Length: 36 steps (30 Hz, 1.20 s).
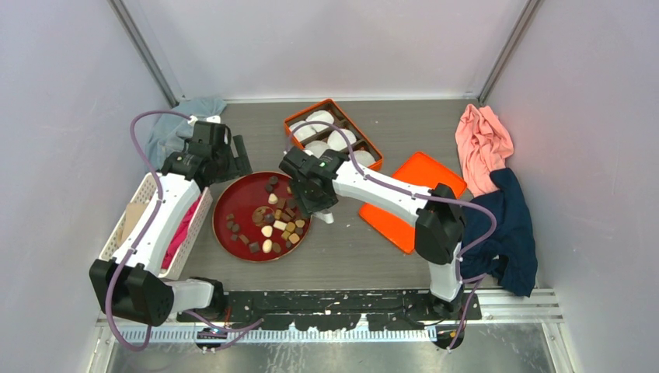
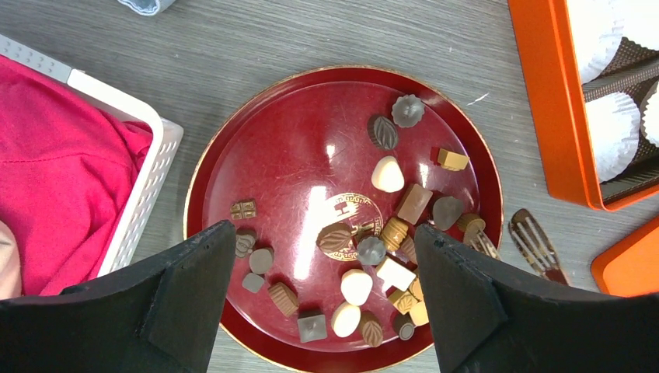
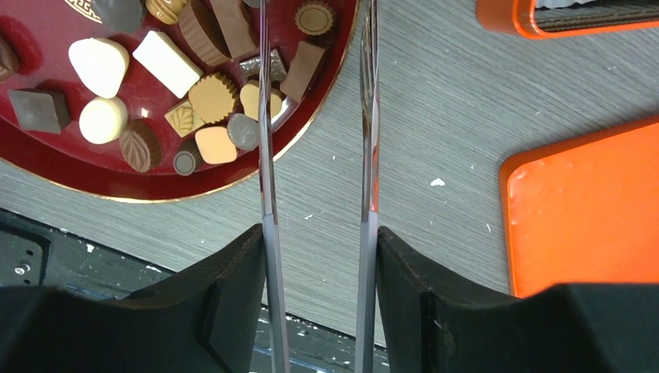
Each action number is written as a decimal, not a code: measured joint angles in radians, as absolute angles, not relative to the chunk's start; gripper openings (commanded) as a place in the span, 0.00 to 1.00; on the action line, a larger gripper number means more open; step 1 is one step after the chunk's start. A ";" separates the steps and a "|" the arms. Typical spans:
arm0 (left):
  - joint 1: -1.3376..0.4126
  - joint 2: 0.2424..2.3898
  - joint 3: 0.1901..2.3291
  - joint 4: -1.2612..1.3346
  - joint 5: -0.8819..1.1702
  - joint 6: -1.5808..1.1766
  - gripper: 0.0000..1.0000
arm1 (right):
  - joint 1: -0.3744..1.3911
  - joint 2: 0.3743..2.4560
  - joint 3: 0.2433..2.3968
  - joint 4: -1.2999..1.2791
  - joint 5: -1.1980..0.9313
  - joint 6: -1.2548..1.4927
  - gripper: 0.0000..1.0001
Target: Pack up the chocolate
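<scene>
The chocolate [image 2: 387, 172] — small dark brown, caramel-tan and cream-white pieces in cube, round, oval and leaf shapes — lies loose on a round dark-red lacquered plate [image 2: 256, 155] with a gold rim, mostly on its right half, with a smaller group near the left edge. None of it is seen in the orange rectangular box [image 2: 544, 101], whose compartments hold white crinkled paper cups [image 2: 614, 144].

The left gripper [image 2: 322, 241] hangs at the back-left edge of the plate with its black fingers spread wide and nothing between them.

The right gripper [image 3: 319, 233] has its fingers pressed against the outer sides of thin metal tongs [image 3: 371, 140], gripping them; the two blades stand apart (not squeezed together). One blade crosses the plate's right rim over the chocolates, the other runs over the bare grey wood-grain table [image 3: 451, 101] just outside it. Whether the forked tips touch any piece, I cannot tell.

A flat orange lid [image 3: 583, 210] lies to the right of the tongs. Left of the plate stands a white perforated plastic basket [image 2: 148, 186] holding a bright pink cloth [image 2: 54, 155].
</scene>
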State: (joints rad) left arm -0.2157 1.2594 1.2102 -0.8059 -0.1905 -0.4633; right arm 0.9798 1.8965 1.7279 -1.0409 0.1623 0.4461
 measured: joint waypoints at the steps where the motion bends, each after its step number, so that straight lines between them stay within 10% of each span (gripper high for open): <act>1: -0.216 1.259 1.210 -0.806 -0.190 -0.463 0.85 | 0.980 1.906 1.728 -1.033 0.161 0.446 0.56; 36: -0.216 1.266 1.210 -0.805 -0.186 -0.464 0.85 | 0.998 1.977 1.776 -0.965 0.172 0.415 0.53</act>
